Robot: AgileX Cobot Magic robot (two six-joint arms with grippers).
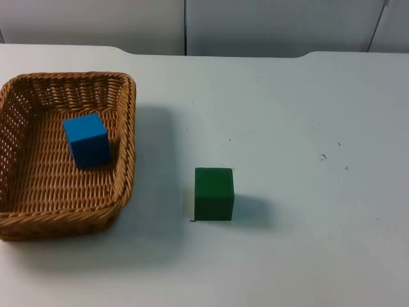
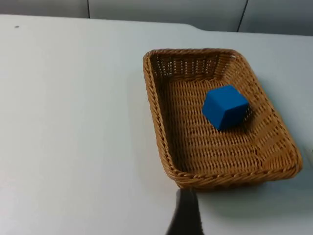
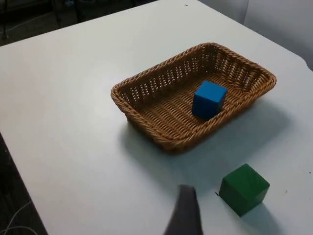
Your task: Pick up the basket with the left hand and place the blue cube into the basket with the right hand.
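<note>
Top view, with both wrist views. A woven wicker basket (image 1: 19, 220) occupies the left of the frame, standing flat on the white surface (image 1: 307, 128); its shadow falls on the surface just to its right. The blue cube (image 1: 86, 139) lies inside the basket, on the woven floor near the right-hand wall and toward the far end. A green cube (image 1: 213, 193) stands on the surface to the right of the basket, near it but apart, at about the centre of the frame. Both wrist views look onto the basket from a distance, so each arm is judged to be drawn back; both are moving. One dark fingertip of the left gripper (image 2: 185, 215) is seen near the basket's short rim, and one of the right gripper (image 3: 185, 213) just beside the green cube; whether either pair of fingers is open or closed cannot be told. Judged state of the task: the cube is already in its target, the basket is set down, and no step appears to remain.
</note>
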